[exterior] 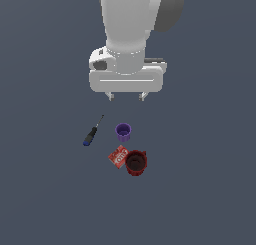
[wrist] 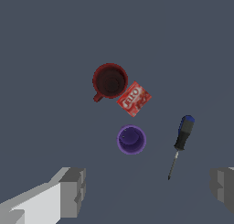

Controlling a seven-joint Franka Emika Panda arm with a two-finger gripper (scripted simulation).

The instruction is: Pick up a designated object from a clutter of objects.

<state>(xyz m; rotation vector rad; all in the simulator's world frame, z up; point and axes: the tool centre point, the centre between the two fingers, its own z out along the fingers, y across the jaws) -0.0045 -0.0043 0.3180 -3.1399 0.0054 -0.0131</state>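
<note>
My jaws (exterior: pixel 126 95) hang released above the bench (exterior: pixel 45 189), the two fingertips spread wide and nothing between them. In the wrist view each finger (wrist: pixel 73 191) shows at one lower corner of the picture, with a broad stretch of bare bench between the pair.

The screwdriver (exterior: pixel 92 131) lies flat on the bench, below my jaws and off toward the exterior view's left, clear of both fingertips. Its thin dark shaft points up toward my jaws; the black handle and blue butt end point away from them. In the wrist view the screwdriver (wrist: pixel 181 145) lies slanted, closer to one finger than the other, its shaft tip nearest the gap between them but not within it.

The purple cup (exterior: pixel 123 132) stands upright just beside the screwdriver, on the exterior view's right of it, apart from it and almost straight beneath my jaws. Farther from my jaws sits the dark red mug (exterior: pixel 136 163), upright, open mouth up. The flat red-and-white box (exterior: pixel 118 156) lies against the mug's side, touching it or nearly so, between the mug and the cup. None of these touches the screwdriver.
</note>
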